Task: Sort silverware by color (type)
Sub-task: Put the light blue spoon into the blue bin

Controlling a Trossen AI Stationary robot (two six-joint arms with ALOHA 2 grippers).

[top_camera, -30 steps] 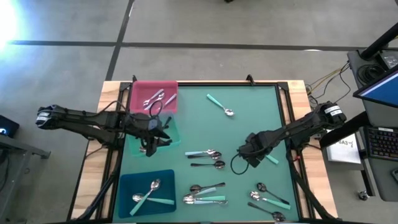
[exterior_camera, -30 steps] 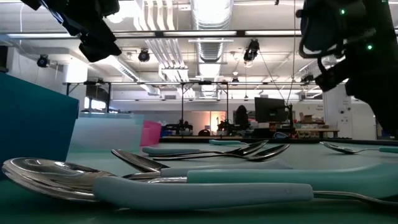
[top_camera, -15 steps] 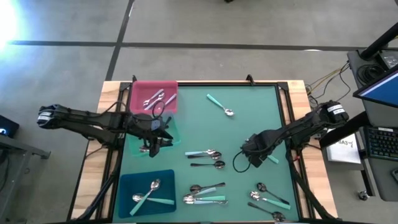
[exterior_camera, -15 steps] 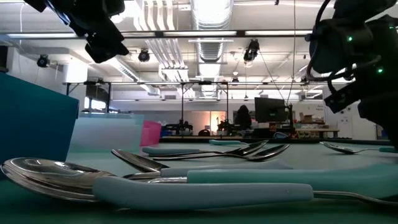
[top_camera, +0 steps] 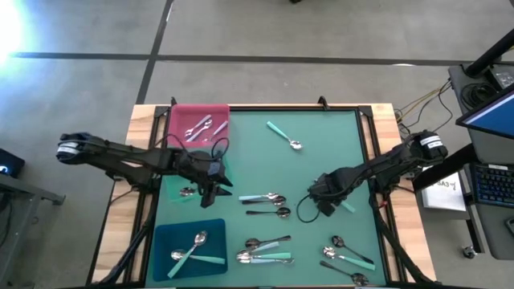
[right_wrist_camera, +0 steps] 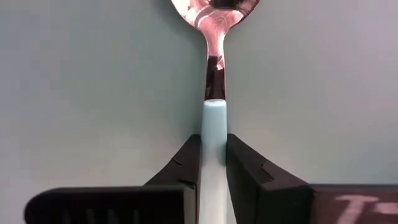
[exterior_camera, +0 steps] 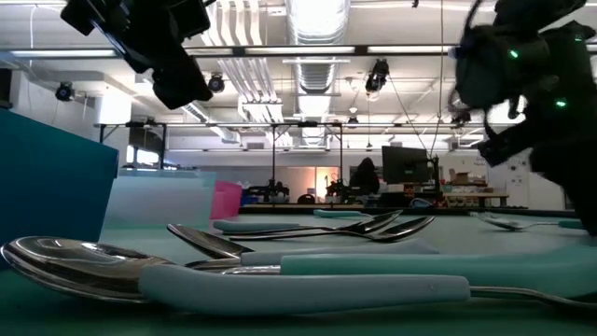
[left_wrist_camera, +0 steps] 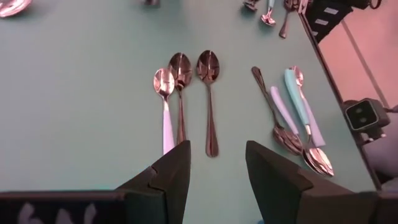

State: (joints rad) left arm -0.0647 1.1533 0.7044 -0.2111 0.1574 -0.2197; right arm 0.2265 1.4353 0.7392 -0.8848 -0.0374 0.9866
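Observation:
My right gripper [top_camera: 321, 201] is at the middle right of the green mat, shut on a mint-teal-handled spoon [right_wrist_camera: 211, 68]. My left gripper [top_camera: 217, 193] is open and empty, just right of the pale green tray [top_camera: 173, 183]. Its fingers [left_wrist_camera: 177, 171] point at three spoons [left_wrist_camera: 183, 99] that lie flat on the mat. These spoons also show in the high view [top_camera: 263, 201]. A spoon head [top_camera: 186, 193] shows in the green tray. The pink tray [top_camera: 181, 112] holds silver utensils [top_camera: 201, 126]. The blue tray [top_camera: 165, 237] holds teal-handled spoons [top_camera: 193, 250]. My right gripper pinches the spoon's teal handle [right_wrist_camera: 211, 134] between its two fingers [right_wrist_camera: 244, 163]. The handle runs lengthways between them, with the silver head [right_wrist_camera: 214, 9] out in front. The handle's free end [top_camera: 351, 206] sticks out behind the gripper. Whether the spoon is clear of the mat, I cannot tell.
A teal-handled spoon [top_camera: 285, 136] lies at the far middle of the mat. A cluster of spoons [top_camera: 265, 250] lies near the front middle, and more spoons [top_camera: 345, 253] lie at the front right. A monitor and keyboard [top_camera: 490, 160] stand beyond the table's right edge.
My left gripper has moved toward the table's right edge and a little toward the near edge, away from the green tray and toward the three spoons on the mat.

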